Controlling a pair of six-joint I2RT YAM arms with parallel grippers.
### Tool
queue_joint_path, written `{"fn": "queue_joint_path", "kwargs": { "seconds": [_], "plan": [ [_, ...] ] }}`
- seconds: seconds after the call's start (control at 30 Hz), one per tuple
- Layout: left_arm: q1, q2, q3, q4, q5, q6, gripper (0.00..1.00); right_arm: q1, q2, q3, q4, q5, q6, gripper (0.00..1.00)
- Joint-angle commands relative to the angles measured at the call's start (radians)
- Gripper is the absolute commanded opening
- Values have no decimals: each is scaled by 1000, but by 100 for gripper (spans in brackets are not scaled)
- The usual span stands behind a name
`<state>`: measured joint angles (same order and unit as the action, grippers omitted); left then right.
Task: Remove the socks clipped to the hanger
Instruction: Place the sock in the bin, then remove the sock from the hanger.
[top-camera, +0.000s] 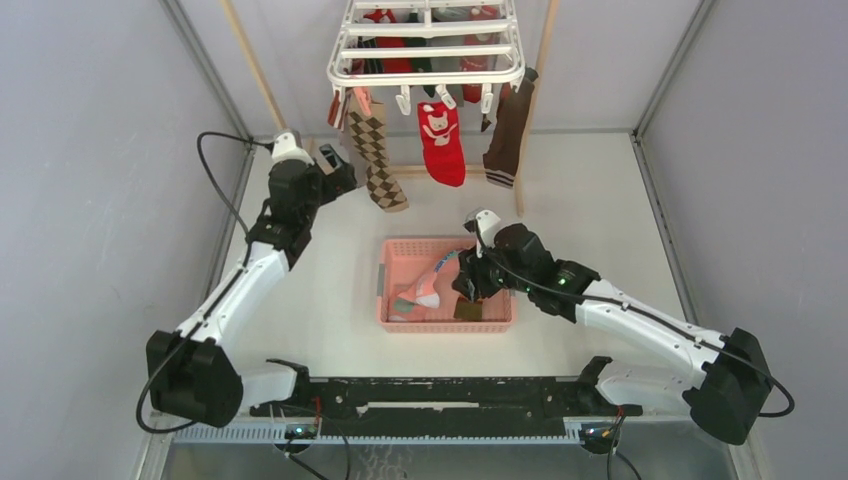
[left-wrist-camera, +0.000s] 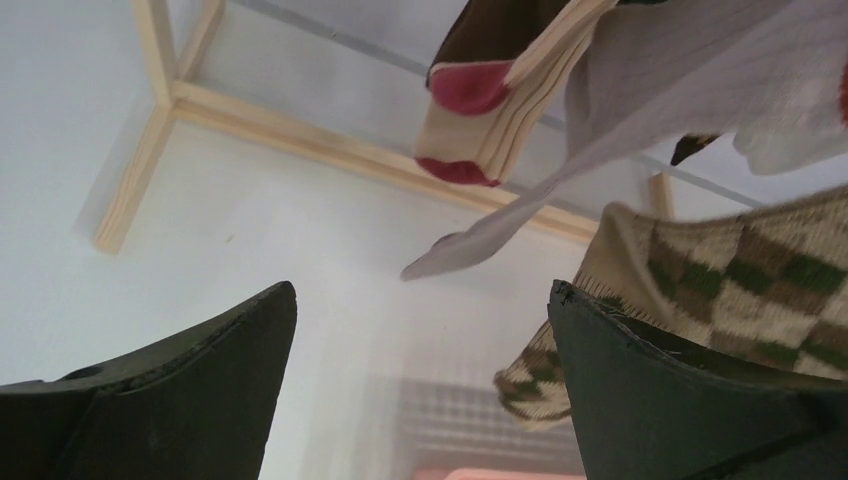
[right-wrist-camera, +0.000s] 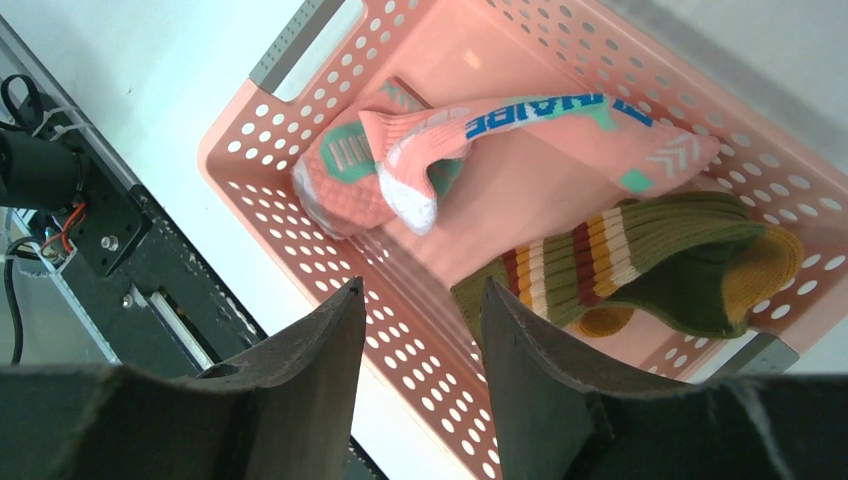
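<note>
The white hanger (top-camera: 430, 45) hangs at the top centre with several socks clipped under it, among them a brown argyle sock (top-camera: 375, 150), a red sock (top-camera: 441, 145) and a dark brown sock (top-camera: 508, 135). My left gripper (top-camera: 343, 175) is raised just left of the argyle sock. In the left wrist view the left gripper (left-wrist-camera: 422, 290) is wide open and empty, with the argyle sock (left-wrist-camera: 740, 280) behind its right finger and a grey sock (left-wrist-camera: 640, 110) above. My right gripper (right-wrist-camera: 422, 285) hovers open and empty over the pink basket (right-wrist-camera: 420, 350).
The pink basket (top-camera: 383, 285) holds a pink sock (right-wrist-camera: 500, 130) and a green striped sock (right-wrist-camera: 650, 260). Light wooden rack poles (top-camera: 255, 70) stand behind the hanger, with a base bar (left-wrist-camera: 300, 130) on the table. A black rail (top-camera: 440, 395) runs along the near edge. Grey walls close both sides.
</note>
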<state>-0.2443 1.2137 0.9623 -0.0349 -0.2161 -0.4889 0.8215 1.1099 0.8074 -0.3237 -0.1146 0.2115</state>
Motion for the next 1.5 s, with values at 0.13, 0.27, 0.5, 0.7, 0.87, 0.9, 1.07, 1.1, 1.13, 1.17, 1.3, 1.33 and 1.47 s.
{"fn": "queue_joint_path", "kwargs": {
  "seconds": [0.13,0.27,0.5,0.7,0.87,0.9,1.07,1.1,1.13,1.17,1.3,1.33,1.47],
  "plan": [
    [4,126,157,106,76,47,99,12,-56,-23,29,4,8,54],
    [5,175,190,108,87,54,93,12,-58,-29,32,3,8,55],
    [7,244,236,121,124,60,72,11,-57,-38,39,0,8,55],
    [6,279,263,128,162,58,39,11,-55,-48,43,1,5,55],
    [7,253,246,128,167,55,13,10,-56,-51,44,-1,5,55],
    [6,244,242,128,166,56,10,10,-55,-53,46,-2,5,55],
    [7,190,200,128,163,62,0,11,-57,-57,50,-6,9,55],
    [6,178,190,128,161,62,0,12,-59,-57,50,-6,9,55],
    [7,166,181,128,159,62,0,12,-60,-57,51,-9,10,55],
    [7,154,173,126,155,61,0,12,-62,-57,52,-12,10,55],
    [6,112,154,85,128,59,0,13,-75,-57,52,-18,14,55],
    [6,100,149,75,126,57,0,14,-78,-57,52,-19,15,55],
    [7,49,123,42,123,43,0,15,-99,-57,66,-33,22,55]
  ]
}}
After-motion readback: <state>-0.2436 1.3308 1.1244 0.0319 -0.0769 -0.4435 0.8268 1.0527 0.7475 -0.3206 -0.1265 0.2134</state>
